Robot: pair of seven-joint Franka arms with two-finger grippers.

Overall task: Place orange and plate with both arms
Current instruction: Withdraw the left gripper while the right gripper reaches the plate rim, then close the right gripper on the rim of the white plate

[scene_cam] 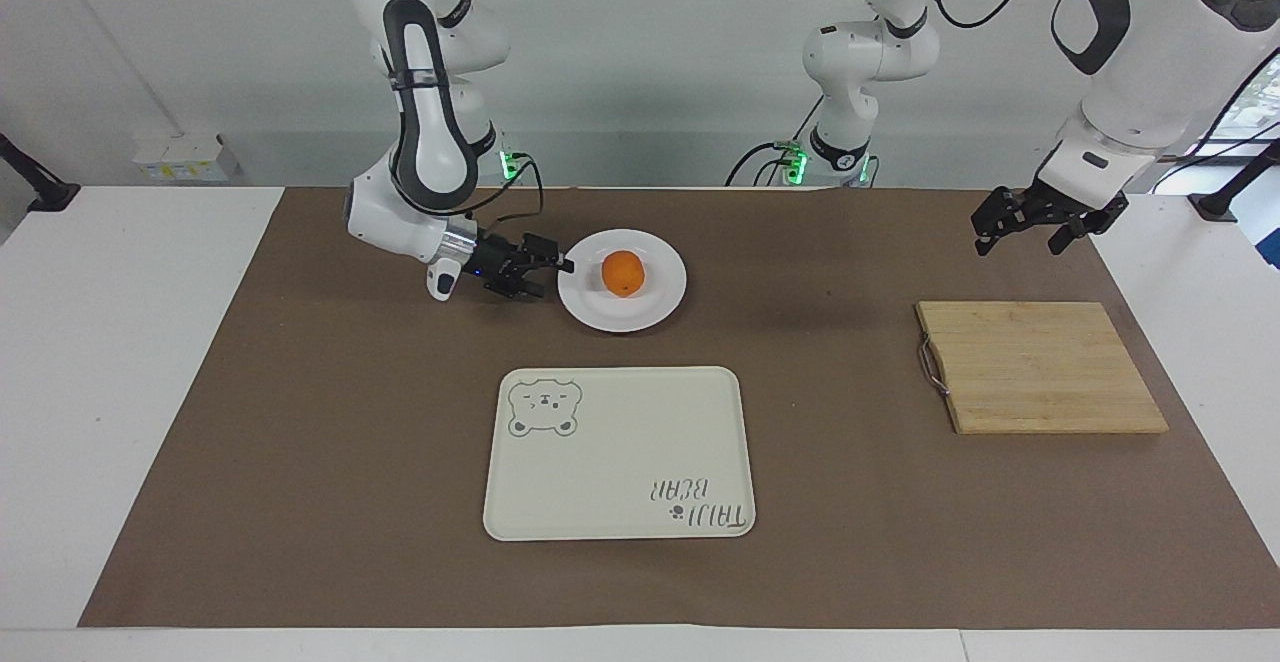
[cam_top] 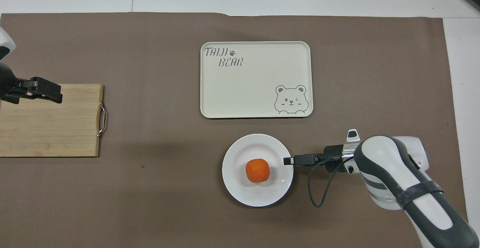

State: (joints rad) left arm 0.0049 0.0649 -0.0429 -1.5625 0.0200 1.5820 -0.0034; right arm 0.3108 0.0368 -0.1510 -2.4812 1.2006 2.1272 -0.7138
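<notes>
The orange [scene_cam: 623, 273] lies in the middle of the white plate [scene_cam: 652, 316], which stands on the brown mat nearer to the robots than the tray. It also shows in the overhead view, the orange [cam_top: 257, 170] on the plate [cam_top: 235, 157]. My right gripper [scene_cam: 553, 278] is open and low, lying sideways, with its fingertips at the plate's rim on the right arm's side; it shows in the overhead view [cam_top: 288, 160] too. My left gripper [scene_cam: 1020, 235] is open and empty, raised over the mat's edge at the left arm's end, over the cutting board's corner in the overhead view [cam_top: 55, 92].
A cream rectangular tray with a bear drawing [scene_cam: 620, 452] lies farther from the robots than the plate. A wooden cutting board with a metal handle [scene_cam: 1040, 367] lies toward the left arm's end. A brown mat [scene_cam: 300, 442] covers the white table.
</notes>
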